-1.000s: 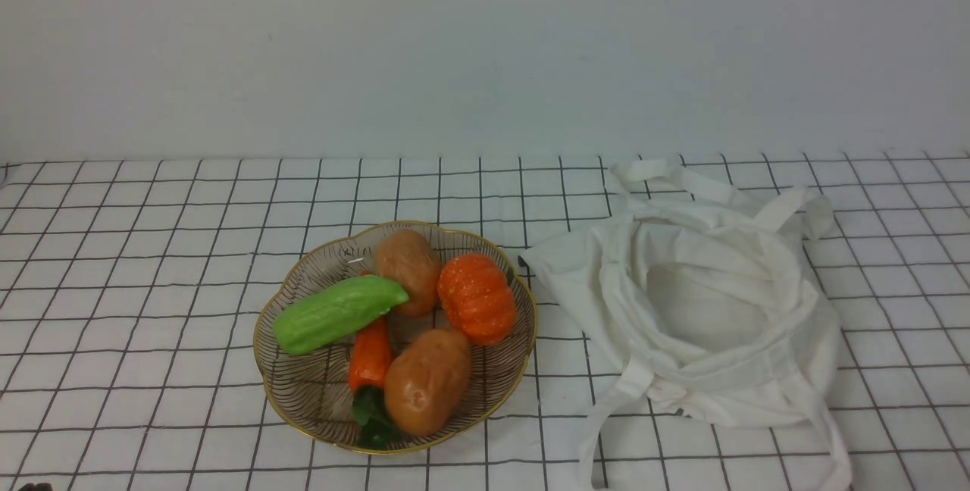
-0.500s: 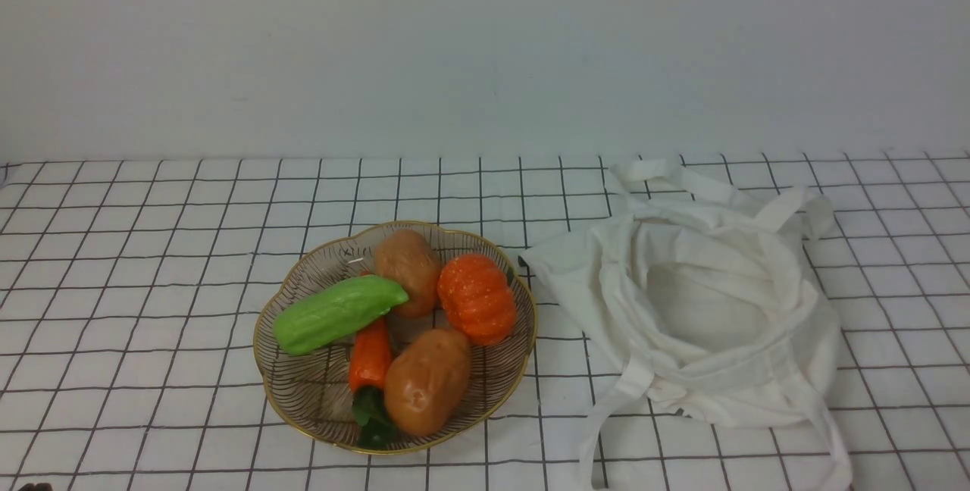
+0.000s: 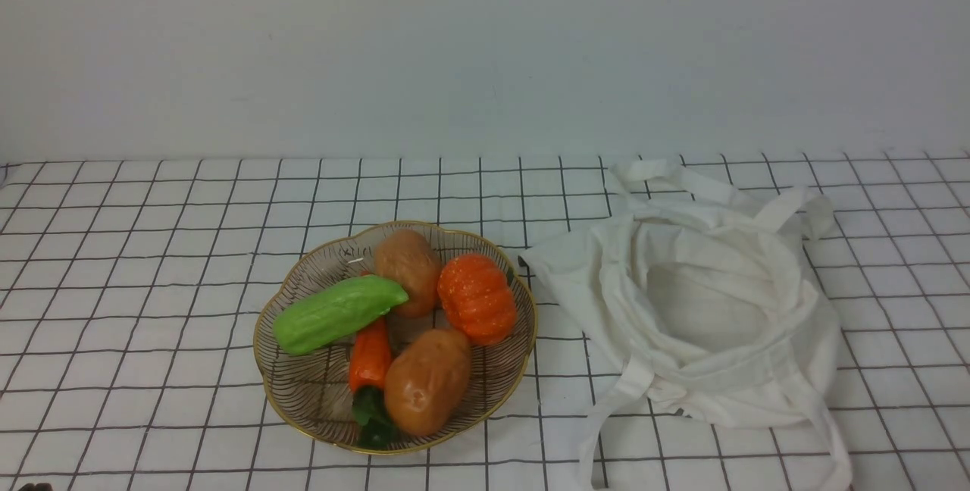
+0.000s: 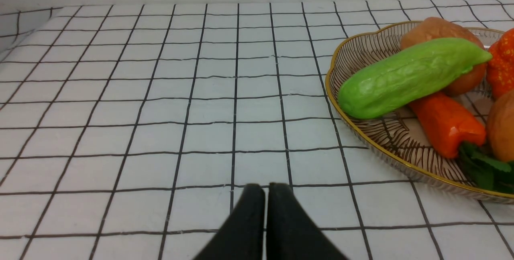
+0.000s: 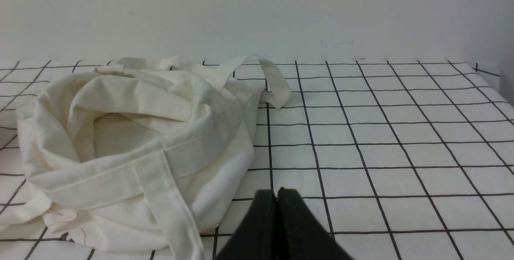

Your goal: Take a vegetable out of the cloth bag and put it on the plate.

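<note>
White wall behind, black-gridded white cloth [image 3: 167, 264] under everything. My right gripper [image 5: 277, 193] has its fingers together, nothing between them; my left gripper [image 4: 261, 189] likewise closed and bare. From the left one, the plate [image 3: 326, 442] lies toward one o'clock, the cloth bag [image 3: 727, 370] farther round, past two. Pumpkin [image 3: 477, 299] already on the plate, at its two o'clock, ribbed body longest from eleven to five. Left arm probably nearer the plate, right arm nearer the bag. Transfer looks finished; I judge no further grasp is called for, only rest. Count: one plate, one bag, one pumpkin, one carrot [image 3: 370, 358], two potatoes [image 3: 428, 383], one green vegetable [image 3: 339, 314].
</note>
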